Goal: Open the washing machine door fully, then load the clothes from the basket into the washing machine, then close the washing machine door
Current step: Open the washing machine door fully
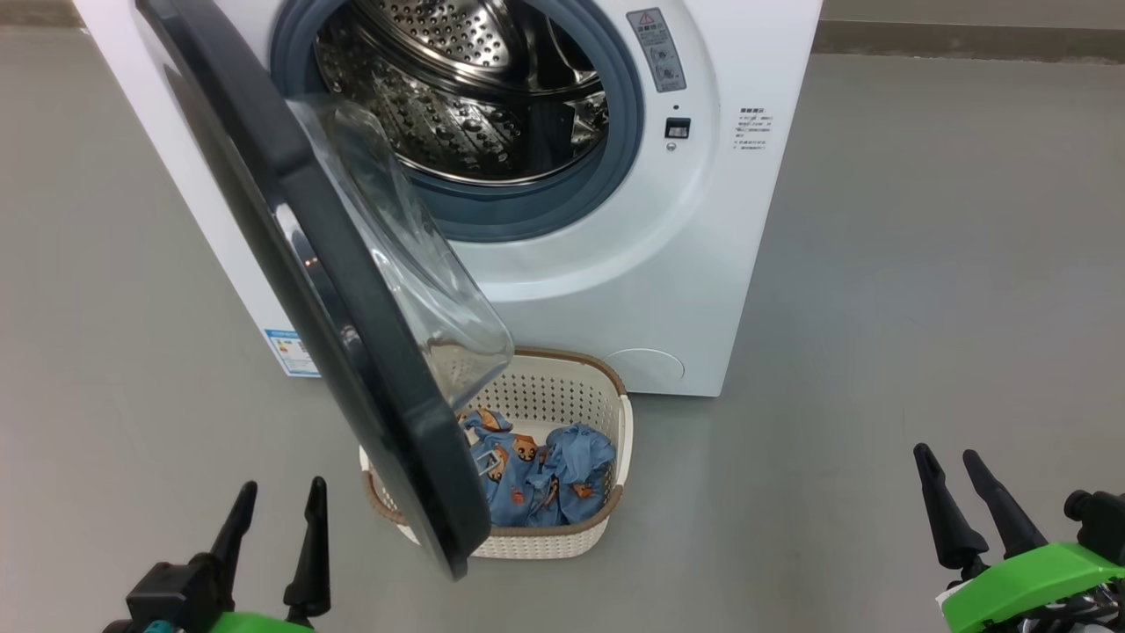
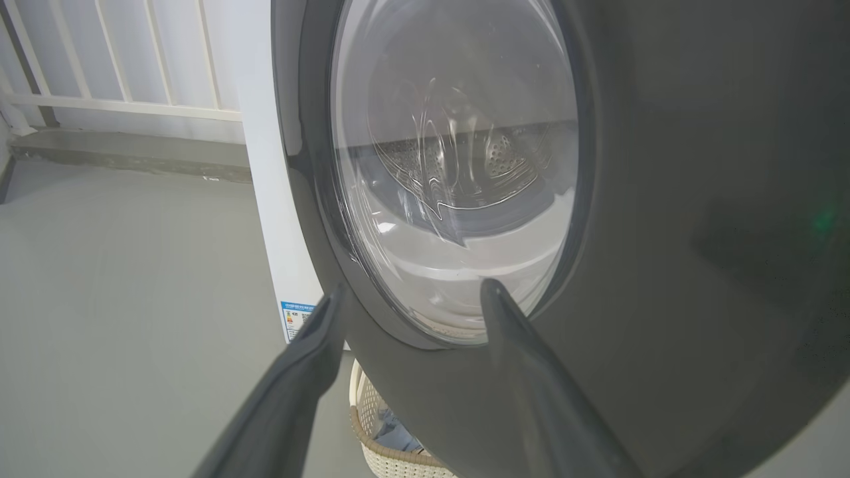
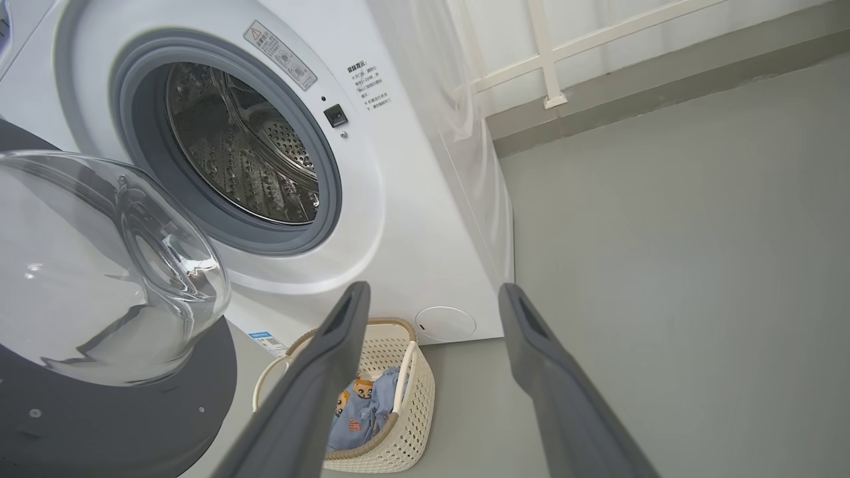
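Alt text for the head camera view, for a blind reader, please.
A white washing machine stands with its black door open, partly hiding a basket of blue clothes. The left gripper and right gripper sit open at the bottom corners.

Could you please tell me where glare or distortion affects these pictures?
Head view: even, sharp light; the basket shows through the clear bulge of the washing machine door. Left wrist view: the drum looks warped through that glass. Right wrist view: the wide lens bows the washing machine.
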Controlling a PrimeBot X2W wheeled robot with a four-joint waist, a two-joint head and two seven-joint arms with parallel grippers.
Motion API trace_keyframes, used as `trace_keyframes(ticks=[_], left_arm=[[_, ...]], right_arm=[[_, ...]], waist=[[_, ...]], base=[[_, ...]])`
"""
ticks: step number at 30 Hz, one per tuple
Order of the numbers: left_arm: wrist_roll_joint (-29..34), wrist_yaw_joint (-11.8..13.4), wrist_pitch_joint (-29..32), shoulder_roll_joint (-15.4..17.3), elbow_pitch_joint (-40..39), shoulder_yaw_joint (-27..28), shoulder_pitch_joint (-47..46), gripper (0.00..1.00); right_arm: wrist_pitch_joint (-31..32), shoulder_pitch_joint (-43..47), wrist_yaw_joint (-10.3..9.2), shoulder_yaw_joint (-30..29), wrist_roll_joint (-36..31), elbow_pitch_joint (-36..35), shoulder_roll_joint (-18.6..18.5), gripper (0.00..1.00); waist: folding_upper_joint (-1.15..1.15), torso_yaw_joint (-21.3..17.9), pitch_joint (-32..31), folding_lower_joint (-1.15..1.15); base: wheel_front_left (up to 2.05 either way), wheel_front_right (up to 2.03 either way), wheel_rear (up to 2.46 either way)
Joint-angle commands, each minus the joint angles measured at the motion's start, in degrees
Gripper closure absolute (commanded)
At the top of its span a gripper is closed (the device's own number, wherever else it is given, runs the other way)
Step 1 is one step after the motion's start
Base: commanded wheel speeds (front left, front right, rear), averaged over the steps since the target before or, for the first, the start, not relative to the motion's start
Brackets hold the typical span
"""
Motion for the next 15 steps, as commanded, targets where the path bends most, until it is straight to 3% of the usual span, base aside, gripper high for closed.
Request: trace_keyframes(ticks=[1,15], left_arm=[[0.1,-0.2,-0.4,0.6,-1.1,1.8,-1.5,0.0],[0.2,-0.2,-0.4,0.5,-0.9,1.6,-1.7,0.0]], right_arm=[[-0.7,0.8,0.09,-0.8,-3.1,-2.1,0.3,0.0],[-0.7,4.4,0.09,-6.9,-14.1,-0.9,5.6,0.0]], waist=[[0.0,0.2,0.1,0.0],[0.0,0.7,0.0,0.0]], base=[[0.0,0.0,0.0],[0.0,0.0,0.0]])
